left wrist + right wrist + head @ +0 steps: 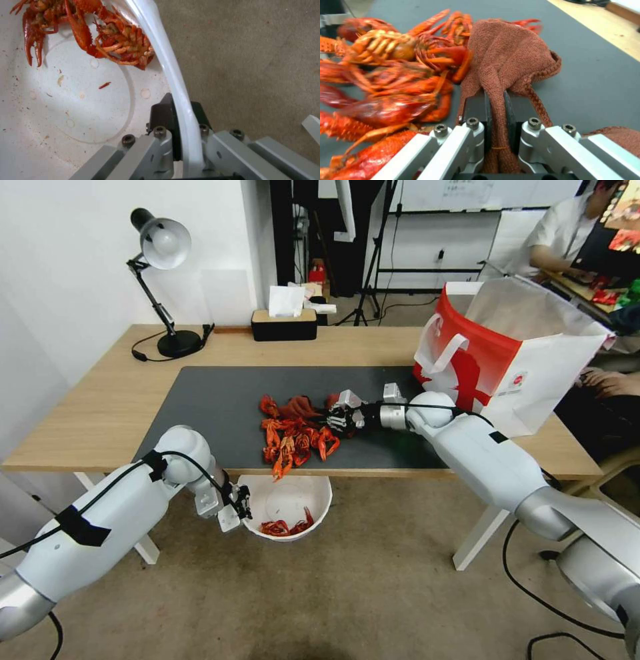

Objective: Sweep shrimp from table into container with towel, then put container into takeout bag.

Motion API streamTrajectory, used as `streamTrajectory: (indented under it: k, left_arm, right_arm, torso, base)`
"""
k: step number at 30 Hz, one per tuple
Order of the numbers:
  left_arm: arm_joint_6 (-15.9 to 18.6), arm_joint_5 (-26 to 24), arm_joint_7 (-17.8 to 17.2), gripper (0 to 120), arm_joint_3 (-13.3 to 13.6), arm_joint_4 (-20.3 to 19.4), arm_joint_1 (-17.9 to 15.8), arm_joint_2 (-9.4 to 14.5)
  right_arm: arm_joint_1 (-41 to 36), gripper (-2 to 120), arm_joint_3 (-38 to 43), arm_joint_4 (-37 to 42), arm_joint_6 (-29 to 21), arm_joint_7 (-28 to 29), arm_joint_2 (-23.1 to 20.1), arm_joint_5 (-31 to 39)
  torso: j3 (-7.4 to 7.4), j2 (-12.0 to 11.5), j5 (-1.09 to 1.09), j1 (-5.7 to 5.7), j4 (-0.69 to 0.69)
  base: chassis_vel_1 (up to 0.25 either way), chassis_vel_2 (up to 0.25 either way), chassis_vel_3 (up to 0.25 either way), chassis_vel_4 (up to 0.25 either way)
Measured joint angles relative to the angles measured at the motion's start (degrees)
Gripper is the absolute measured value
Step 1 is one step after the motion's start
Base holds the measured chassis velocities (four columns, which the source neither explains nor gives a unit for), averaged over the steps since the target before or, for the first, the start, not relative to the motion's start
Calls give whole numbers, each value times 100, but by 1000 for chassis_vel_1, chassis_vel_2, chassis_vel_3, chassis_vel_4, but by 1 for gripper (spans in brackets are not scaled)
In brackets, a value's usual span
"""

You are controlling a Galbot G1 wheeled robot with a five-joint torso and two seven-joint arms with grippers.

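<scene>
Shrimp: pile (297, 437) on the dark grey mat (220, 407) near the front edge of the tabletop (100, 400); one piece hangs over that edge right above the container; a few more lie inside the container (113, 42); right wrist view shows the pile (396, 82) touching the towel
Towel: rust-brown cloth (506, 57), bunched, on the mat, pressed against the far/right side of the shrimp pile; in head view it sits at the back of the pile (301, 405)
Right pincer: (341, 419) low over the mat at the right of the pile, arm reaching in from the right; fingers (476, 107) pressed together on a fold of the towel, cloth squeezed between the pads
Left pincer: (235, 507) below tabletop level in front of the front edge, arm coming from the lower left; pinching the container rim, one pad (163, 112) inside the wall, the other outside
Container: white round bowl (313, 497) held in the air under the tabletop edge, beneath the pile, above the carpet; inner wall (83, 100) speckled with crumbs, shrimp at one side
Takeout bag: red-and-white (507, 360), upright and open on the right part of the tabletop, well apart from the container
Background: desk lamp (160, 280) at back left; tissue box (285, 321) at back centre
</scene>
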Motion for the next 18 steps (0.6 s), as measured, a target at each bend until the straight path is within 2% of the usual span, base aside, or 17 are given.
streamTrajectory:
  k: [8, 18]
  left_arm:
    - [6, -13, 1, 0, 7, -30, -4, 29]
    - [28, -32, 6, 0, 0, -191, 69, 83]
  right_arm:
    - [-146, 6, -99, 592, -164, 16, -165, 58]
    - [-277, 6, -127, 968, -249, 96, -270, 74]
  torso:
    - [2, 0, 0, 1, 2]
    - [2, 0, 0, 2, 2]
  base:
    - [0, 0, 0, 0]
    - [0, 0, 0, 0]
